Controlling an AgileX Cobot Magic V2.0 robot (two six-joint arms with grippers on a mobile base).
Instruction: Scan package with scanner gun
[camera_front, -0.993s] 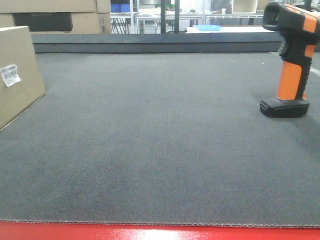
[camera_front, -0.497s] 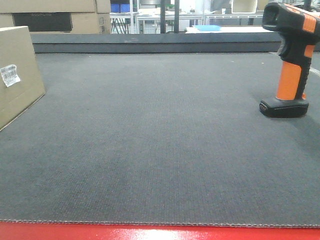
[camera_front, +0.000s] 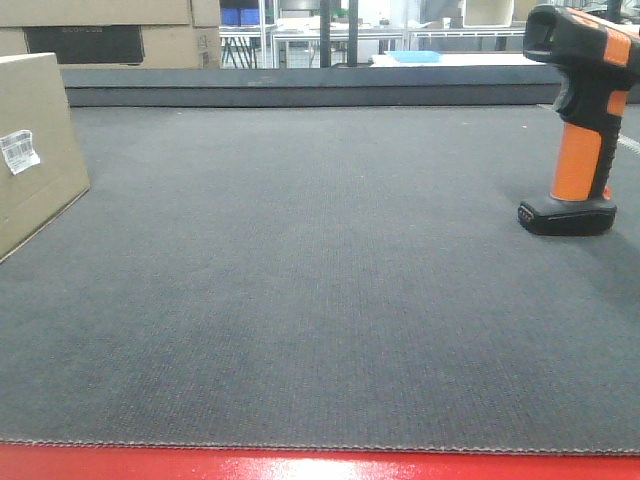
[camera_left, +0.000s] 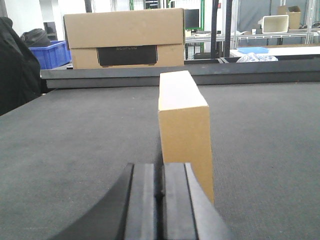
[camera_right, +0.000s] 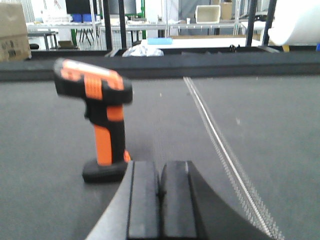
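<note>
The package (camera_front: 35, 150), a tan cardboard box with a small white barcode label, stands at the left edge of the front view. In the left wrist view the package (camera_left: 184, 125) stands end-on just beyond my left gripper (camera_left: 161, 167), which is shut with nothing in it. The scanner gun (camera_front: 580, 120), black and orange, stands upright on its black base at the far right. In the right wrist view the scanner gun (camera_right: 100, 120) is ahead and to the left of my right gripper (camera_right: 160, 165), also shut and empty. Neither gripper shows in the front view.
Dark grey matting (camera_front: 320, 280) covers the table, with a red front edge (camera_front: 320, 465) and a raised dark ledge (camera_front: 300, 85) at the back. A large cardboard box with a dark panel (camera_left: 125, 39) sits behind the ledge. A pale seam (camera_right: 220, 145) runs along the mat at right.
The scene has shifted very slightly in the front view; package and scanner gun otherwise stand as before.
</note>
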